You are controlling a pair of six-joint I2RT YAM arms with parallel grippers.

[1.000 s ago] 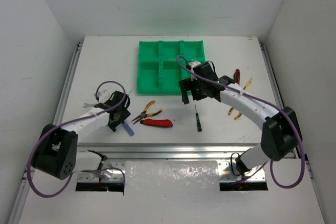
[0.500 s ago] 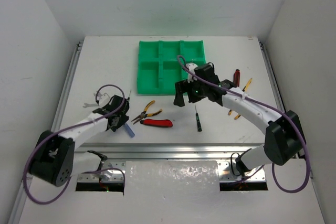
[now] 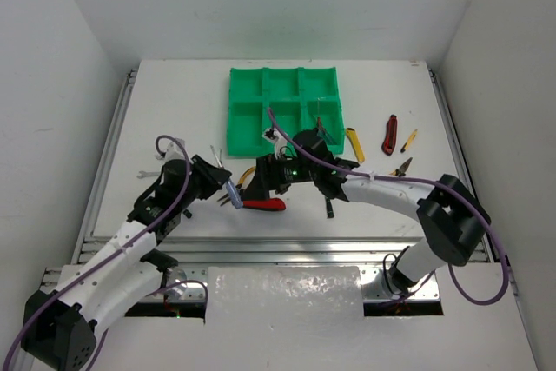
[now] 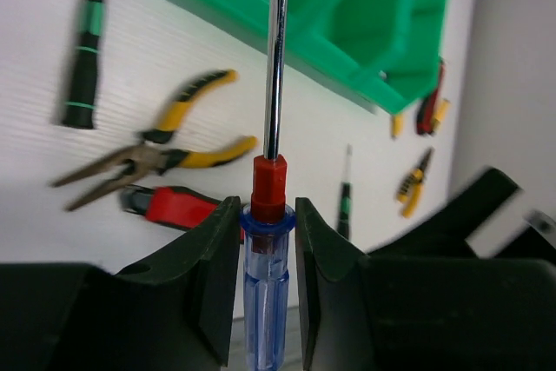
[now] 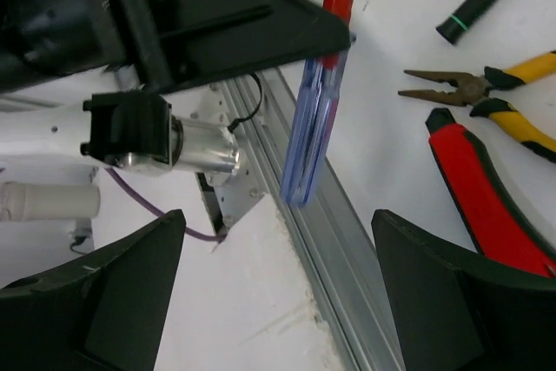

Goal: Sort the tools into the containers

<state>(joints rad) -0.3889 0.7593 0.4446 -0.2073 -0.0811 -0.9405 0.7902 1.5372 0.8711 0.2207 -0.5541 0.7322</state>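
My left gripper (image 3: 224, 190) is shut on a blue-handled screwdriver (image 4: 265, 275) with a red collar, and its shaft points toward the green tray (image 3: 282, 110). In the left wrist view the jaws (image 4: 267, 215) clamp the handle from both sides. My right gripper (image 3: 261, 184) is open and empty, just right of the left gripper. In the right wrist view its fingers (image 5: 95, 301) are spread wide below the held screwdriver (image 5: 314, 119). Yellow-handled pliers (image 3: 248, 175) and a red utility knife (image 3: 265, 204) lie on the table under both grippers.
A black, green-banded screwdriver (image 3: 328, 206) lies partly under the right arm. A yellow knife (image 3: 354, 143), a red knife (image 3: 390, 134) and small yellow pliers (image 3: 401, 167) lie right of the tray. A thin tool (image 3: 321, 123) sits in the tray's near right compartment.
My left gripper has lifted the blue screwdriver off the table and moved right. My right arm has swung left from the tray's near edge to face the left gripper.
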